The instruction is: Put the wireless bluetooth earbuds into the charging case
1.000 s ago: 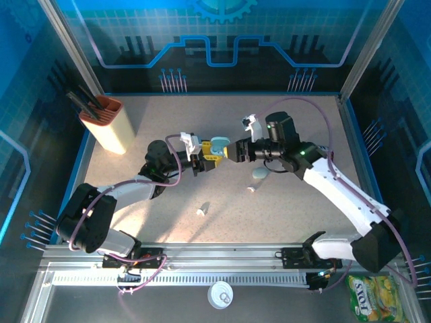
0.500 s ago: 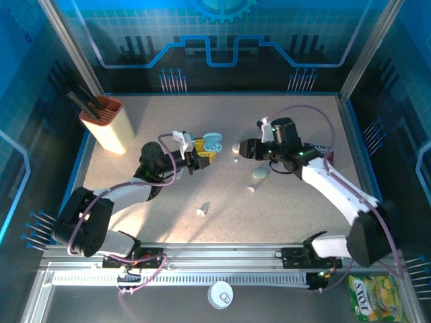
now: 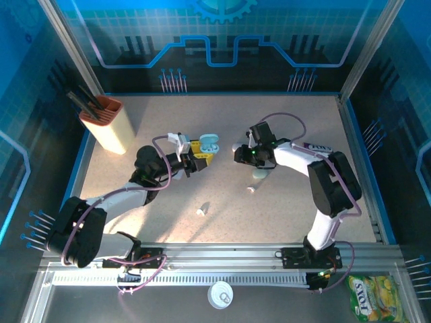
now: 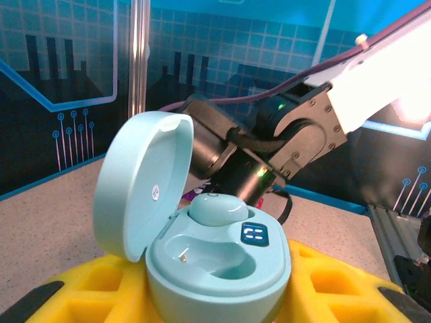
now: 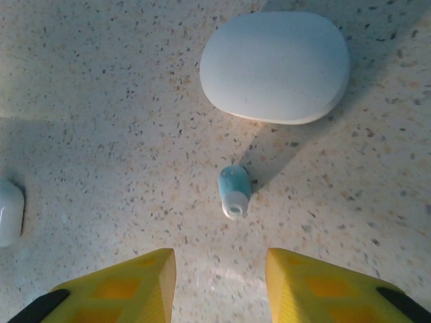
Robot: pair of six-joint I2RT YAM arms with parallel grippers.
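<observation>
- The handover is over! A second ago the two arms were nose to nose at the charging case (image 4: 215,269). Now the right gripper (image 5: 219,272) has peeled away and dropped over the bench (image 3: 303,121).
- The landmark is the closed pale case (image 5: 276,66) lying flat on the bench. A loose pale-blue earbud (image 5: 233,190) sits just beside it, on the side nearer the right jaws.
- The right jaws are partly open with nothing between them. The yellow pads (image 5: 135,282) hang either side of a line running straight to that earbud, but are not touching it yet.
- In the overhead view, off to the left of the closed case, the left gripper (image 3: 202,155) has drawn back a little. Its jaws are clamped on the mint charging case, holding it off the bench with the lid (image 4: 145,188) tipped open.
- The left wrist view gives the score. One seated earbud (image 4: 215,208) fills the far socket, and the near socket (image 4: 212,259) is bare.
- So I reckon that's one in and one to go. The retreat looks like a trip to fetch the second bud, not a finish.
- The next move calls for a straight descent and a gentle pinch, because the bud is tiny and could skid on the speckled top.
- Another small white piece (image 3: 201,210) lies well clear of the closed case, toward the arm bases.
</observation>
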